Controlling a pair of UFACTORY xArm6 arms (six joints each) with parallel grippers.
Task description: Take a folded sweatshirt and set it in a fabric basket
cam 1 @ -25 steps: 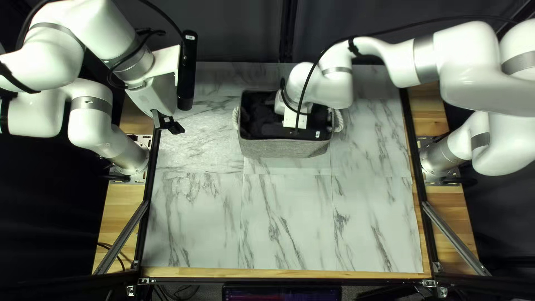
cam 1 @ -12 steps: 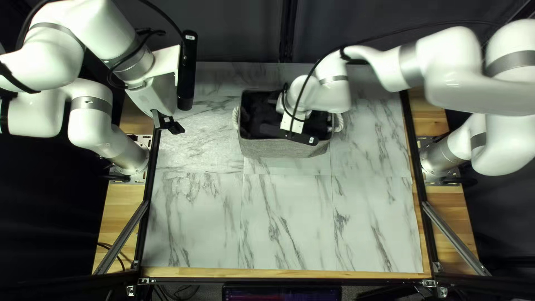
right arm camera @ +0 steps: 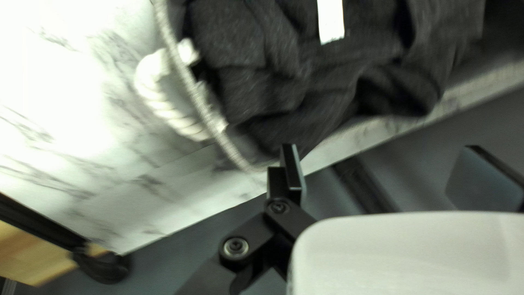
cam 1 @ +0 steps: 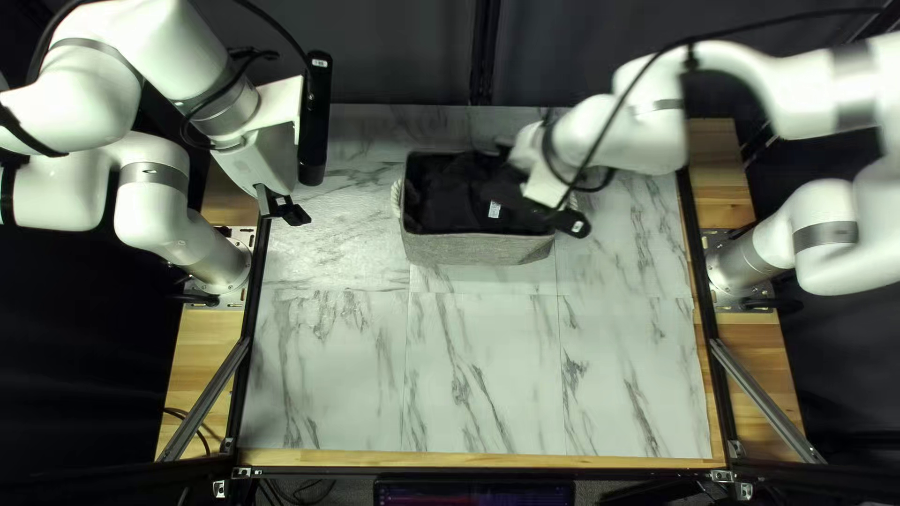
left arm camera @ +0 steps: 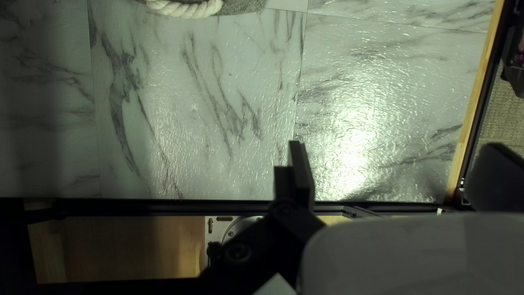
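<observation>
In the top left view the black sweatshirt (cam 1: 455,195) lies bunched inside the grey fabric basket (cam 1: 478,249), its white label showing. My right gripper (cam 1: 547,187) hangs over the basket's right end, its tips unclear there. In the right wrist view that gripper (right arm camera: 385,166) is open, nothing between its fingers, with the sweatshirt (right arm camera: 305,71) and the basket's rim (right arm camera: 204,112) ahead of it. My left gripper (cam 1: 284,208) is raised over the table's left edge. The left wrist view shows this gripper (left arm camera: 396,169) open and holding nothing, far from the basket's rope handle (left arm camera: 185,7).
The marble-patterned table (cam 1: 483,365) extends in front of the basket toward the near edge. Black frame rails (cam 1: 246,361) run along its sides. A rope handle (right arm camera: 172,104) sticks out beside the basket in the right wrist view. A dark curtain (cam 1: 403,56) hangs behind.
My right arm has moved from over the basket's middle toward its right end, uncovering more of the sweatshirt and its label. The left arm and the basket have stayed still.
</observation>
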